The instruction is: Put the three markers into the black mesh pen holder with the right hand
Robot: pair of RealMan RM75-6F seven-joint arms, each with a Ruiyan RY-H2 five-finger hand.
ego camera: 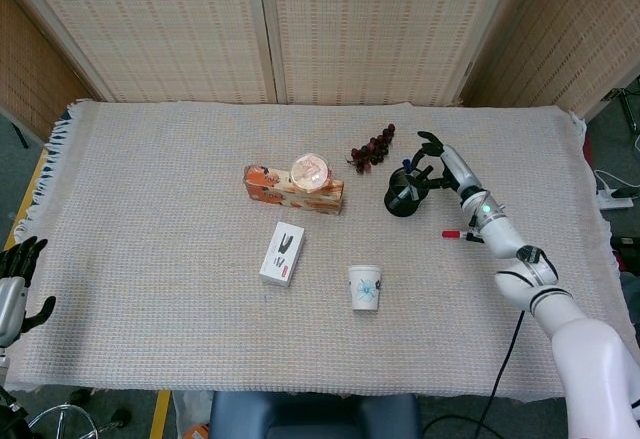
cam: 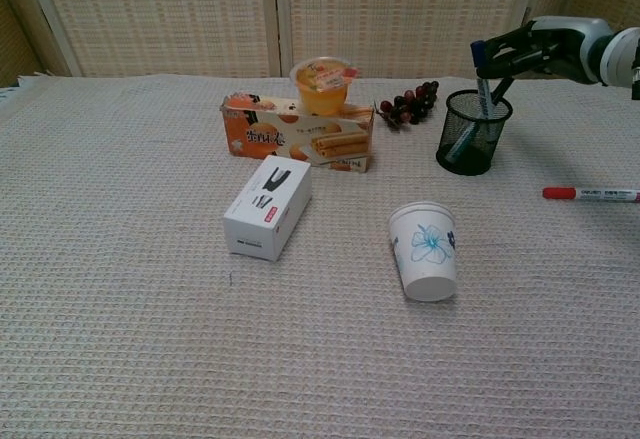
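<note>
The right hand reaches in over the black mesh pen holder and pinches the capped top of a blue marker whose lower end is already inside the holder, beside a second marker leaning against the mesh. The holder stands on the woven tabletop at about 2 o'clock from the centre. The third marker, a red-capped marker, lies flat on the cloth at roughly 4 o'clock from the holder, well apart from it. A bunch of dark grapes sits at 10 o'clock from the holder, and the orange biscuit box with a jelly cup on top lies farther toward 9 o'clock. A white stapler box and a paper cup lie nearer the front edge. The left hand hangs off the tabletop's left edge, holding nothing, its fingers loosely apart.
</note>
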